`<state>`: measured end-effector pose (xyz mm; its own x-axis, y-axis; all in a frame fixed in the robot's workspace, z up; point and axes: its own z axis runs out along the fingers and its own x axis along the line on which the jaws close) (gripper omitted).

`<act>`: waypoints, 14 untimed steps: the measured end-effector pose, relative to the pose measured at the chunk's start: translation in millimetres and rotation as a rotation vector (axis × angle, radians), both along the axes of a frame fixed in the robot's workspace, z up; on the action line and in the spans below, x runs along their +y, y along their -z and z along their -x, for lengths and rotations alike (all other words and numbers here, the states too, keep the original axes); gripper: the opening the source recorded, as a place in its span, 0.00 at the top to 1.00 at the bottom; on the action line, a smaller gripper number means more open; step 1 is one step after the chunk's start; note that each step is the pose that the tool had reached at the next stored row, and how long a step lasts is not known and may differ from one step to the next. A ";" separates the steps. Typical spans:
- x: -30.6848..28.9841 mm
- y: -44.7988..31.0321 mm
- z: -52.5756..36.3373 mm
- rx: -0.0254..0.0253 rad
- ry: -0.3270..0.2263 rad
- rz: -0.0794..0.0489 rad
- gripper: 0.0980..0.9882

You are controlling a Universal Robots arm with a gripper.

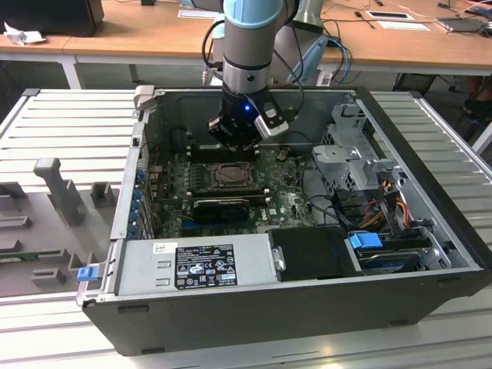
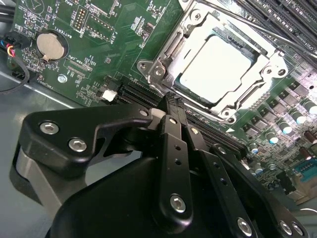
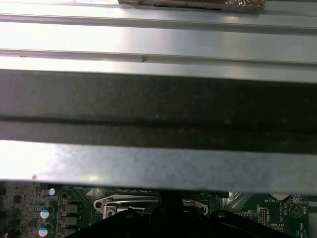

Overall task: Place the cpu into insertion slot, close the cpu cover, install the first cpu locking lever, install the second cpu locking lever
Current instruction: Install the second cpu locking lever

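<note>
PC case point(image 1: 307, 307) lies open on its side, filling most of the exterior view. Green motherboard point(image 1: 173, 173) sits in the frame's centre-left, power supply point(image 1: 196, 265) along the lower edge. UR arm point(image 1: 250, 46) comes down from the top centre, gripper point(image 1: 240, 140) just above the board, right beside the insertion slot point(image 1: 228, 177). In the second wrist view, gripper point(image 2: 171, 99) fingers are pressed together, holding nothing, tips at the socket's lower-left corner. The cpu point(image 2: 214, 64) is seated in the socket, upper right of that frame; cpu cover point(image 2: 262, 62) is down around it. Coin battery point(image 2: 52, 45) upper left.
</note>
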<state>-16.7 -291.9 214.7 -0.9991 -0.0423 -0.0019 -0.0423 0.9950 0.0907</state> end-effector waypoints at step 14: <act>-2.4 -2.9 0.0 0.0000 0.000 0.000 0.99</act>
<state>-16.7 -294.3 217.6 -0.9991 -0.0424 -0.0019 -0.0424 0.9950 0.0907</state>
